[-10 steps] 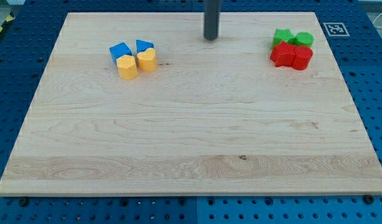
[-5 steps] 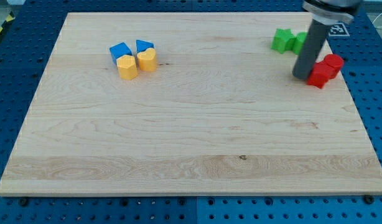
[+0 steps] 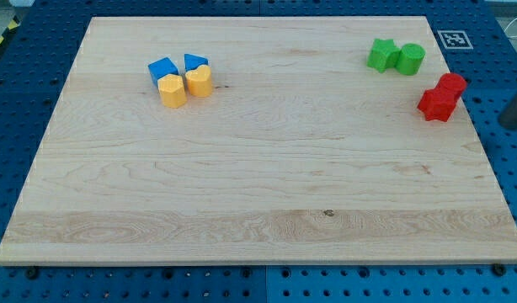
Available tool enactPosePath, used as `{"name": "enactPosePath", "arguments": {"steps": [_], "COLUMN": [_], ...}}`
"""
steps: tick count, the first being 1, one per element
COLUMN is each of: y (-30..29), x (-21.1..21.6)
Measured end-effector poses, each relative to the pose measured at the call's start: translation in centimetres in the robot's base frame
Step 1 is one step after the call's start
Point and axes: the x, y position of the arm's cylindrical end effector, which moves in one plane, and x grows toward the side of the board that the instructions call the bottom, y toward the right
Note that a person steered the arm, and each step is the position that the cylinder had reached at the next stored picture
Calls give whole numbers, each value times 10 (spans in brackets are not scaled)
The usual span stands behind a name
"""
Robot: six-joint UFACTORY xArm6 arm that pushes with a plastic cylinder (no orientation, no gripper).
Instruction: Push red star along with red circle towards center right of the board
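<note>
The red star [image 3: 434, 103] and the red circle [image 3: 451, 84] lie touching each other near the board's right edge, the star lower left of the circle. My tip [image 3: 513, 124] is at the view's right edge, off the board, to the right of and a little below both red blocks, and apart from them.
A green star [image 3: 381, 54] and a green circle [image 3: 410, 58] sit side by side at the top right, above the red pair. Two blue blocks [image 3: 162, 68] [image 3: 195, 61] and two yellow blocks [image 3: 172, 90] [image 3: 199, 82] cluster at the upper left of the wooden board [image 3: 258, 210].
The red blocks slid down and right, away from the green pair. My tip went from the top centre to beside the red blocks, then off the board's right edge.
</note>
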Motion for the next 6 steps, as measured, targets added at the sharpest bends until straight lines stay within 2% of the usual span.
{"name": "enactPosePath", "arguments": {"steps": [1, 2, 4, 5, 6], "y": [0, 0, -7, -16, -52], "x": [-25, -26, -59, -50, -48]}}
